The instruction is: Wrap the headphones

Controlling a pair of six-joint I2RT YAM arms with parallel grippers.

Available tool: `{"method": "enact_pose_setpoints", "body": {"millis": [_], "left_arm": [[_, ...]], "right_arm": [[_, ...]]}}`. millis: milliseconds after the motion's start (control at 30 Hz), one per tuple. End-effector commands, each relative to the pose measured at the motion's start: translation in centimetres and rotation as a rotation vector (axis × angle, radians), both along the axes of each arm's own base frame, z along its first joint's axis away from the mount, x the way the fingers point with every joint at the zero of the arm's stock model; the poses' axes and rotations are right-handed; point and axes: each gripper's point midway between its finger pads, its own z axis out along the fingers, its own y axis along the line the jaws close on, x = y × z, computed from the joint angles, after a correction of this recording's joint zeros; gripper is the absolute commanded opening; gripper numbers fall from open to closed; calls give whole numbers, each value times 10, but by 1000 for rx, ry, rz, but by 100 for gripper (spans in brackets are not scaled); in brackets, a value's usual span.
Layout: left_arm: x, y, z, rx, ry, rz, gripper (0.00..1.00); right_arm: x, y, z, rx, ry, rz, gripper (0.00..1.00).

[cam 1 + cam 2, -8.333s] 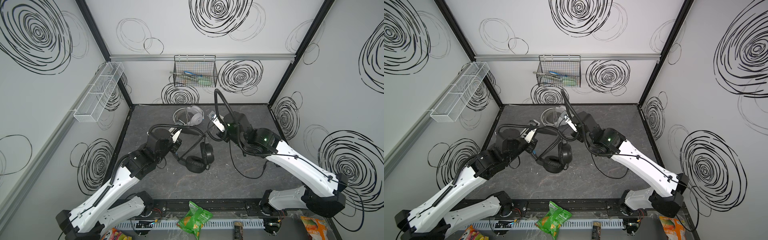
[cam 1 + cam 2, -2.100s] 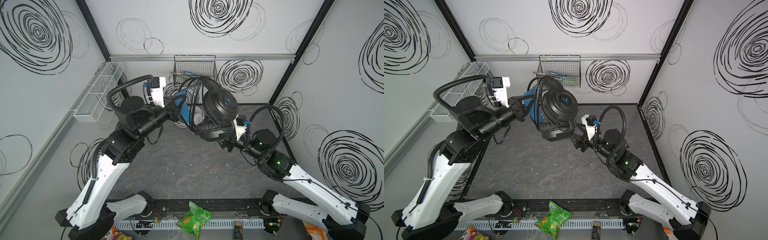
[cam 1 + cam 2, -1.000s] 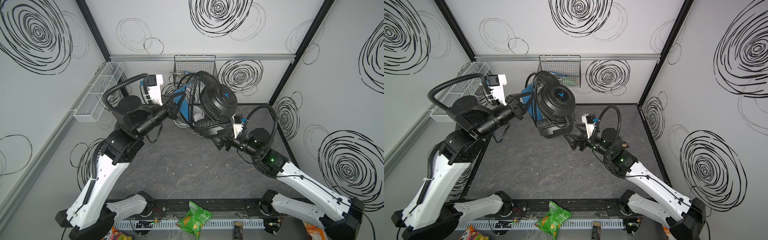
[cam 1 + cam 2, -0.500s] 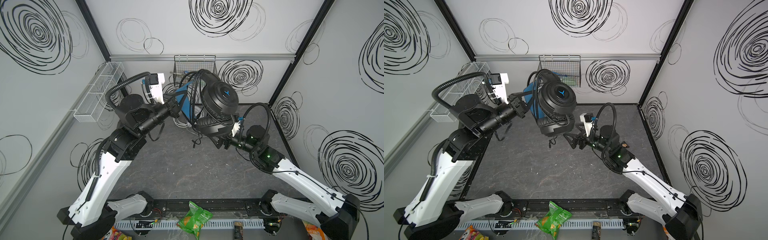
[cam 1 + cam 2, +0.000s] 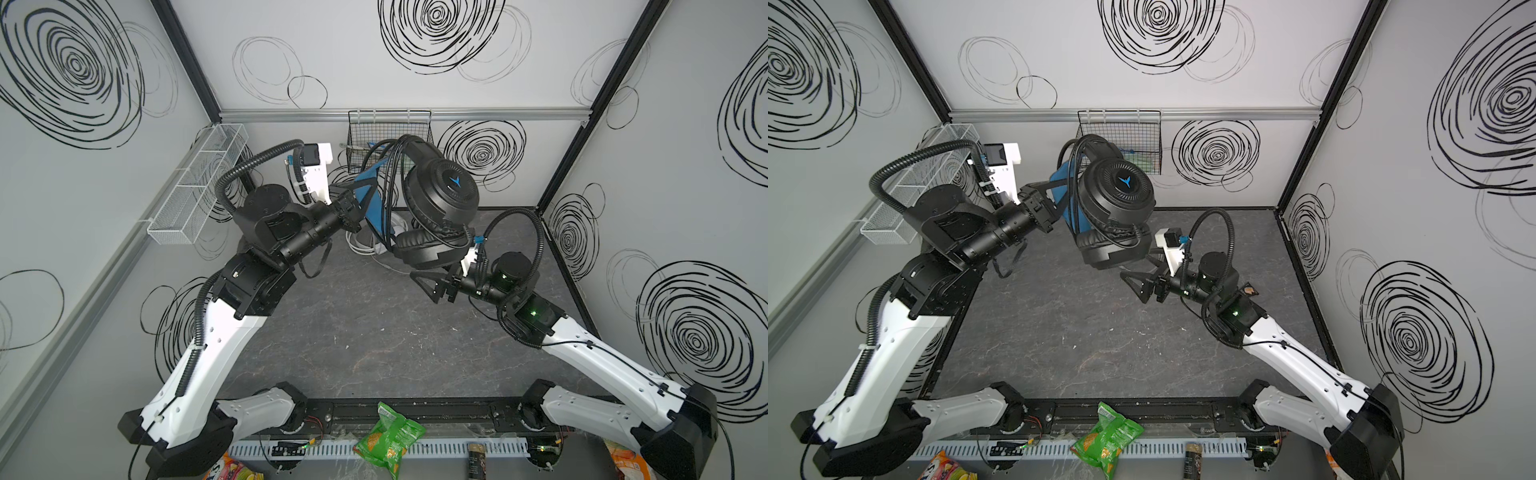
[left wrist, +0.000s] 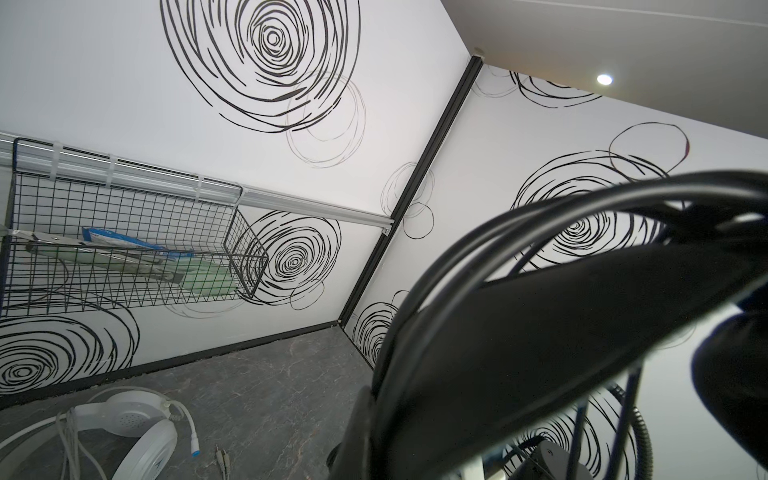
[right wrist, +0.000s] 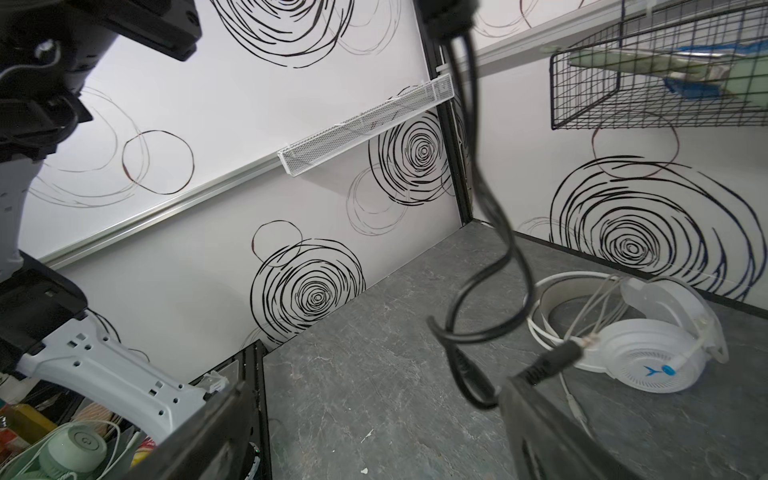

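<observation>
The left pincer point(image 5: 360, 200) clamps the black headphones point(image 5: 442, 195) by their padded headband high over the open grey marbled table point(image 5: 365, 340), the right pincer point(image 5: 429, 283) gaping wide beside a cushioned earcup.

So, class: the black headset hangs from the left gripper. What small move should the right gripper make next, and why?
Probably close the right gripper on the loose cable end: it dangles at the open jaws, while the left gripper holds the black headphones aloft, cable looped over the headband.
</observation>
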Motion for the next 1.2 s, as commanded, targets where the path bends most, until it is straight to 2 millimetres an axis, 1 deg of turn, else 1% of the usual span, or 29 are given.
{"method": "enact_pose_setpoints", "body": {"millis": [0,67,200,367,500,633,700,767,867,933,1000,1067,1133,1167], "left_arm": [[-17,10,51,-124,-125,-14,0],[-17,10,51,-127,-124,-18,0],[-17,10,50,-126,-122,-18,0],[-16,10,47,-124,-117,-17,0],[-16,9,48,-128,-117,-18,0],[-16,8,49,-134,-117,-23,0],[-16,9,49,-136,-118,-20,0],[-16,9,49,-136,-118,-21,0],[-16,9,48,-139,-114,-19,0],[-16,10,48,-142,-111,-17,0],[-15,11,47,-146,-109,-13,0],[-15,11,47,-153,-107,-13,0],[-13,11,46,-160,-103,-10,0],[-12,11,46,-164,-101,-6,0]], "right_arm": [[20,-7,11,12,-38,-87,97],[23,-4,11,11,-39,-86,97],[19,4,14,34,-36,-37,96],[-4,22,21,63,-48,120,96],[-16,30,26,75,-66,174,96],[-7,30,25,63,-69,130,94],[-3,30,25,51,-76,112,90],[0,30,24,40,-82,102,77],[2,29,24,34,-88,91,48],[4,30,21,20,-84,85,30],[5,30,18,1,-78,79,19],[6,29,15,-9,-75,74,11],[5,29,12,-19,-71,71,0],[5,30,10,-28,-68,70,0]]}}
